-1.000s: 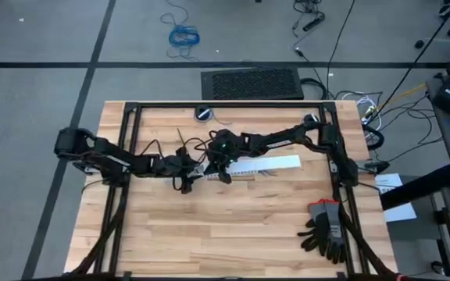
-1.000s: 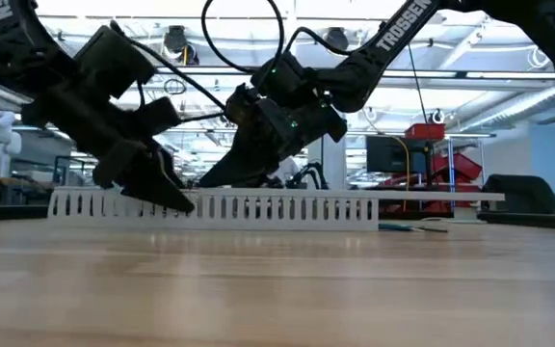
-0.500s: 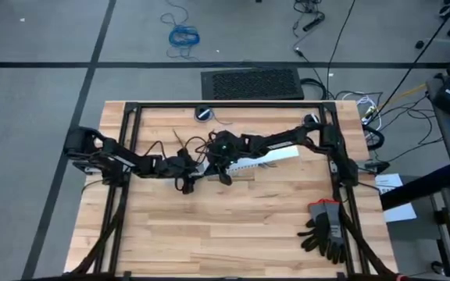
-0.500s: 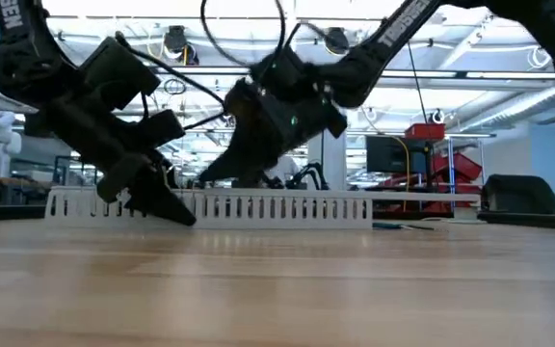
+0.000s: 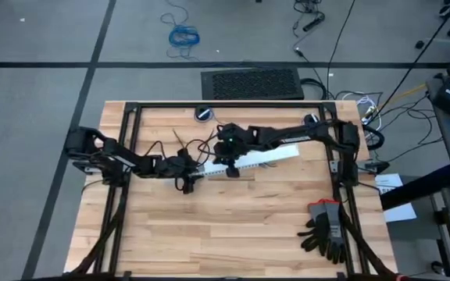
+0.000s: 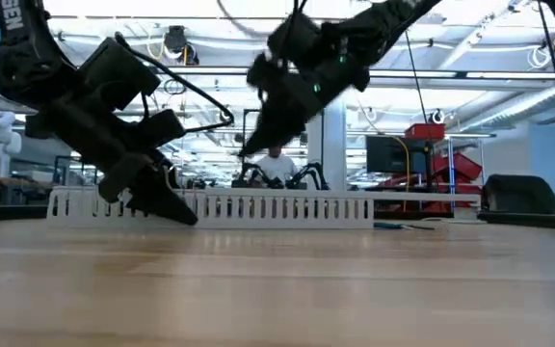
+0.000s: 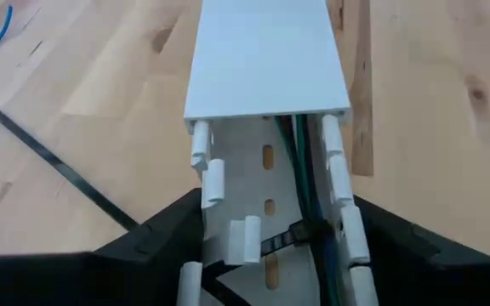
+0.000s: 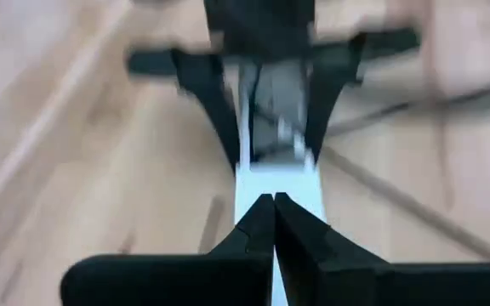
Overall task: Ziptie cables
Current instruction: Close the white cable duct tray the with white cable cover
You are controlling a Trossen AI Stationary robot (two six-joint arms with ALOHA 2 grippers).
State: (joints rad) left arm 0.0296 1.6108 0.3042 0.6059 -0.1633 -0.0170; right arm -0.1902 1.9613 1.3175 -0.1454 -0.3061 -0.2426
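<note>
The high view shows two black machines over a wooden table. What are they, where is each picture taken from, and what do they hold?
They are two robot arms, each ending in a two-finger gripper. One camera looks down from above, one looks level across the table, one sits on each wrist. The left gripper clasps a white slotted duct holding thin cables, bound by a dark ziptie. The right gripper hangs shut above the duct, empty. Black gloves lie near the table's corner.
</note>
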